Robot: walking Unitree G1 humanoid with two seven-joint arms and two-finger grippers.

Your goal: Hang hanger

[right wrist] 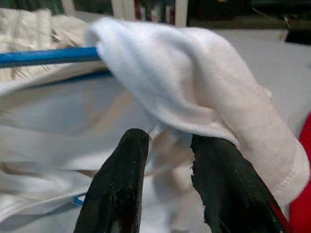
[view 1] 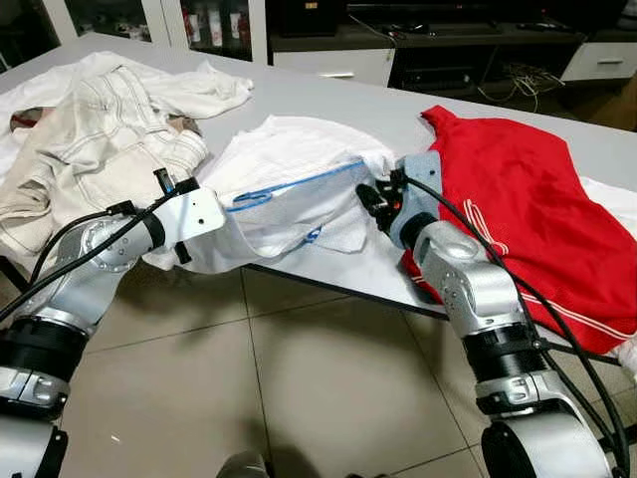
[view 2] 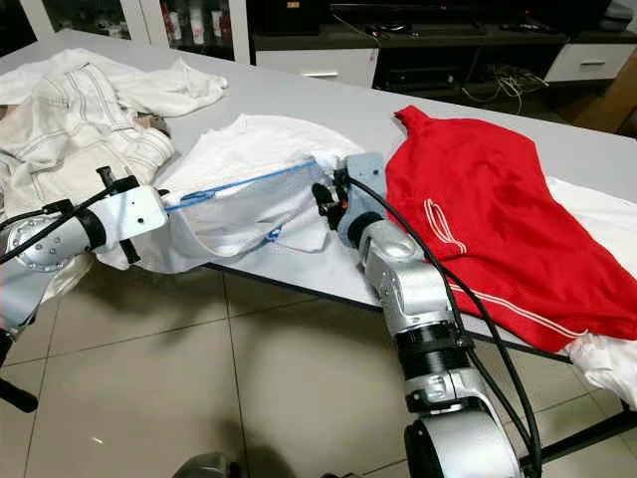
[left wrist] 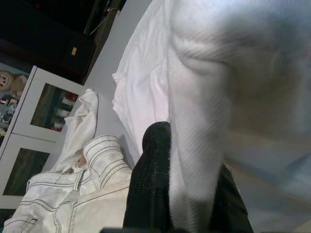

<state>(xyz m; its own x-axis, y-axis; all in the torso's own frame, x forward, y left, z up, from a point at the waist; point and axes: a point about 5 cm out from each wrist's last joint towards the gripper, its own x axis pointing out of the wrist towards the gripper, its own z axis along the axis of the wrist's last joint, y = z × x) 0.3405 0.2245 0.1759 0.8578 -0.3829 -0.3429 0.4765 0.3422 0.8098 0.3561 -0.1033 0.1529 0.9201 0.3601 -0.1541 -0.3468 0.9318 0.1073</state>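
Both silver arms reach from the near edge toward a white shirt (view 1: 289, 189) that hangs over the front rim of the grey table (view 1: 328, 100). Inside the shirt runs a blue hanger (view 1: 289, 187), its bar stretching across the cloth from one arm to the other. At the shirt's left end, the left gripper (left wrist: 187, 194) has its jaws clenched on a fold of the white fabric. At the shirt's right end, the right gripper (right wrist: 167, 160) has its jaws parted, with the bunched cloth lying just above the fingers (right wrist: 121, 184) and the blue bar just beyond. A red garment (view 1: 528, 209) lies on the table to the shirt's right. A cream jacket (view 1: 90, 139) lies crumpled beyond the shirt's left end.
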